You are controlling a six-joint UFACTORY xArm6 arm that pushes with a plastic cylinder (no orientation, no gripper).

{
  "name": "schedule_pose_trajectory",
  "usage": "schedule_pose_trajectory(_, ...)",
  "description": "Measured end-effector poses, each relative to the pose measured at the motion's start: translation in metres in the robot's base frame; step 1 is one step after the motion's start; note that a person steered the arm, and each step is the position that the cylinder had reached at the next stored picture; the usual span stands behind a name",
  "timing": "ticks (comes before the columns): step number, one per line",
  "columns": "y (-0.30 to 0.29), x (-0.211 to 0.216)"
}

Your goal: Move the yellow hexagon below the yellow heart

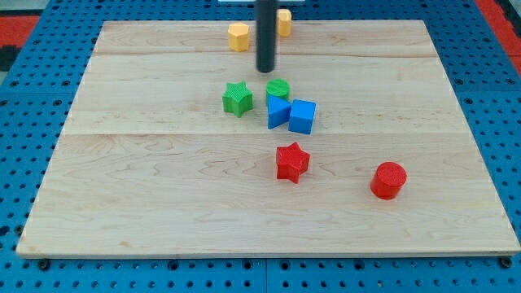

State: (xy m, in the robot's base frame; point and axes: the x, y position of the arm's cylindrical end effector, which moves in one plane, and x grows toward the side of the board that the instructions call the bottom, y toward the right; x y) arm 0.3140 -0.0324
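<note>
Two yellow blocks sit near the view's top edge of the wooden board (146,187). One yellow block (238,37) is left of the rod and looks like the hexagon, though its shape is not sharp. The other yellow block (284,22) is to the right, partly hidden behind the rod, so I cannot make out its shape. My tip (265,71) is moving close over the board below and between the two yellow blocks, touching neither. It is just above the green cylinder (278,88).
A green star (237,98) lies below-left of the tip. A blue wedge-like block (278,112) and a blue cube (302,116) touch each other under the green cylinder. A red star (291,161) and a red cylinder (388,180) lie lower right.
</note>
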Motion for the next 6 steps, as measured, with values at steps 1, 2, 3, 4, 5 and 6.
schedule_pose_trajectory(1, -0.109, -0.036)
schedule_pose_trajectory(2, -0.119, -0.089)
schedule_pose_trajectory(3, -0.044, -0.096)
schedule_pose_trajectory(4, -0.005, -0.075)
schedule_pose_trajectory(5, 0.040, -0.082)
schedule_pose_trajectory(6, 0.019, -0.067)
